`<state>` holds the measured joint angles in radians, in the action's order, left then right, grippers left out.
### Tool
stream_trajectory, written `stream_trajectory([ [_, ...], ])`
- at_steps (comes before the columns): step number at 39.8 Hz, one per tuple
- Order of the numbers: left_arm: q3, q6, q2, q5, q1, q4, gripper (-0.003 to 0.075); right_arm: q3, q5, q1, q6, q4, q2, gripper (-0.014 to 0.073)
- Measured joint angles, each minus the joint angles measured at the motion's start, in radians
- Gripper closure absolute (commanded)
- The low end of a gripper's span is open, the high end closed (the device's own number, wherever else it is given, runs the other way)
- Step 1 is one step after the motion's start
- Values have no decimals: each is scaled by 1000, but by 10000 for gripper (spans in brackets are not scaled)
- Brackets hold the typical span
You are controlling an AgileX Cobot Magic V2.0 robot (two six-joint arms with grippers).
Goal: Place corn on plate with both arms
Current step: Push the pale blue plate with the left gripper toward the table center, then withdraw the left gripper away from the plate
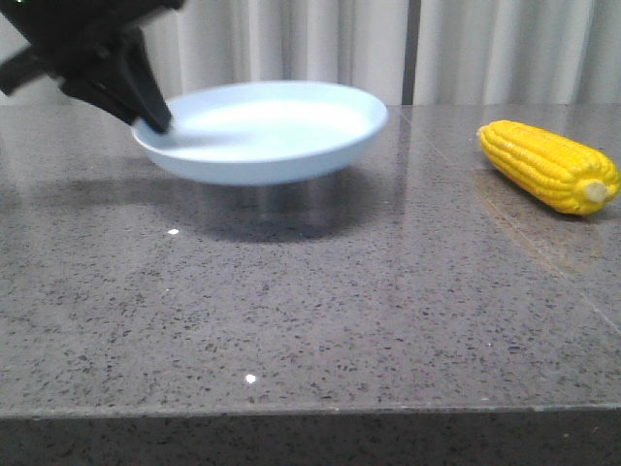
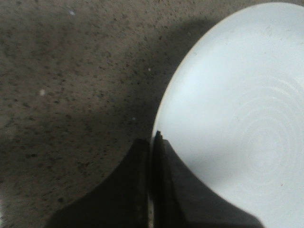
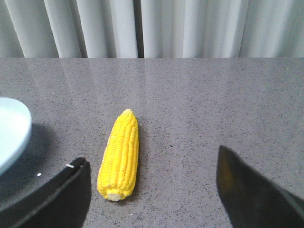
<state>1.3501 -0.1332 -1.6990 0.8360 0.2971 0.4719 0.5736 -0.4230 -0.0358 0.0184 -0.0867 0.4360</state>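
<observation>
Yellow corn [image 1: 549,165] beside pale blue plate [image 1: 281,146] in clamped left tool [image 2: 153,142]; right tool [image 3: 152,190] apart.

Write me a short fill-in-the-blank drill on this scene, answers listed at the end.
1. The left gripper is shut on the rim of the ____.
2. The plate is held ____ the table, casting a shadow beneath it.
3. The corn lies on the table, not yet on the plate, and its colour is ____.
4. The right gripper is ____, with the corn ahead of it.

Missing words: plate; above; yellow; open
</observation>
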Motion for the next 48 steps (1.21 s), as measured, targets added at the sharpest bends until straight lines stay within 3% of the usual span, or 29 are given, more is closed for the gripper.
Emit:
stream_trajectory([
  [12,0,0,-58,-14,12,-6,718,0,0,0,0,0,0,22],
  [15,0,0,-58,-12,12,-13,649,0,0,0,0,0,0,22],
  [22,2,0,-58,-6,12,-15,389,0,0,0,0,0,0,22],
  [25,8,-13,-58,0,12,-22,347,0,0,0,0,0,0,22],
  [32,10,-47,17,17,-7,-91,419,0,0,0,0,0,0,22],
  [41,2,-47,196,26,-93,-227,736,0,0,0,0,0,0,22],
  [48,-82,-35,324,28,-150,-320,741,0,0,0,0,0,0,22],
])
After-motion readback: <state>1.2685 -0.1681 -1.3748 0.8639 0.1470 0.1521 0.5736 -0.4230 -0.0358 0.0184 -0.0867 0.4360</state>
